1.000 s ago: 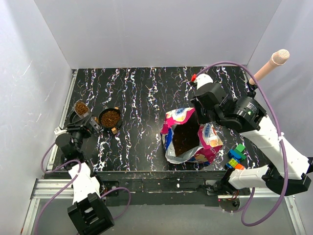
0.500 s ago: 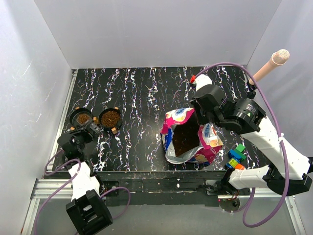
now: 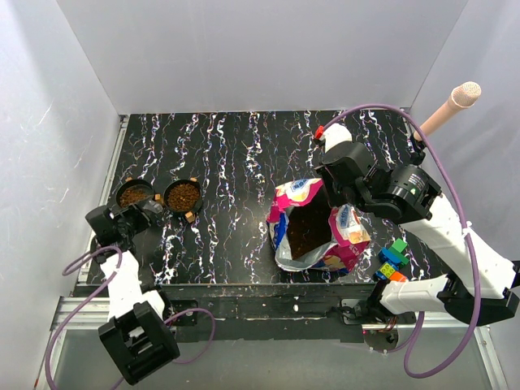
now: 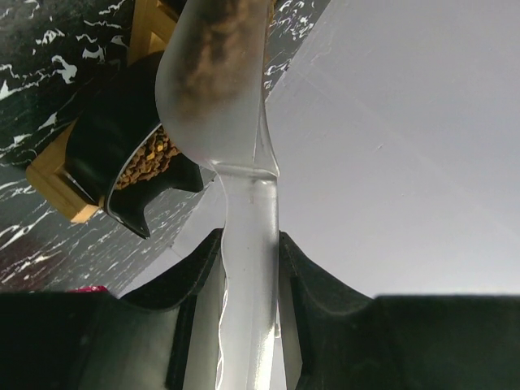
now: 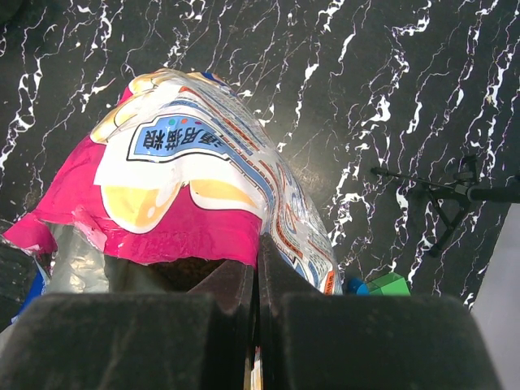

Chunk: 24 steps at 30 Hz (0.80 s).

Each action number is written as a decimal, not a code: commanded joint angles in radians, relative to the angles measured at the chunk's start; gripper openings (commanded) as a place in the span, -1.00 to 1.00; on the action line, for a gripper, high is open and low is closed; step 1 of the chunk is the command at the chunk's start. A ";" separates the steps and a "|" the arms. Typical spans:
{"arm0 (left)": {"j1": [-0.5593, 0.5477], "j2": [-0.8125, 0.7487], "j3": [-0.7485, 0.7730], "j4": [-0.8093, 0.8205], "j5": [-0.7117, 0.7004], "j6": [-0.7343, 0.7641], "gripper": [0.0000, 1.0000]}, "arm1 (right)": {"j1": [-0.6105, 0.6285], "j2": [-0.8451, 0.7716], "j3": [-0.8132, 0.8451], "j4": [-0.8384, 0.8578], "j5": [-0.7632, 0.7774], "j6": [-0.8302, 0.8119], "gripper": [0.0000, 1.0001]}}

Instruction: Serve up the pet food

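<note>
Top external view, lower left: our left gripper (image 3: 142,211) clamps a clear scoop (image 4: 215,81); at centre our right gripper (image 5: 258,280) pinches the pink bag (image 5: 195,187), its Chinese lettering unreadable.

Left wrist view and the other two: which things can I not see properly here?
- Left wrist view: the scoop in the left gripper is frosted and blurred, so how much it holds cannot be told. It covers part of the bowl of kibble.
- Right wrist view: the right gripper hides most of the bag opening and most of the blocks.
- Top view: the scoop is too small to make out.
</note>
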State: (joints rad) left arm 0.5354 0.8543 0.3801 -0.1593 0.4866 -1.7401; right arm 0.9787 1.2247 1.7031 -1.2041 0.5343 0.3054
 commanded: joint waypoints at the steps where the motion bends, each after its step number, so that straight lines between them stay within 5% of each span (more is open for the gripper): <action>1: 0.005 0.020 0.069 -0.239 0.012 -0.041 -1.00 | 0.009 -0.086 0.044 0.230 0.101 -0.017 -0.97; 24: 0.006 0.486 0.557 -0.819 0.010 -0.115 -1.00 | 0.009 -0.090 0.044 0.250 0.141 -0.049 -0.97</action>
State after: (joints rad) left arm 0.5358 1.2240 0.8570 -0.6735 0.5198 -1.8336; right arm 0.9829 1.2179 1.6882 -1.1870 0.5705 0.2695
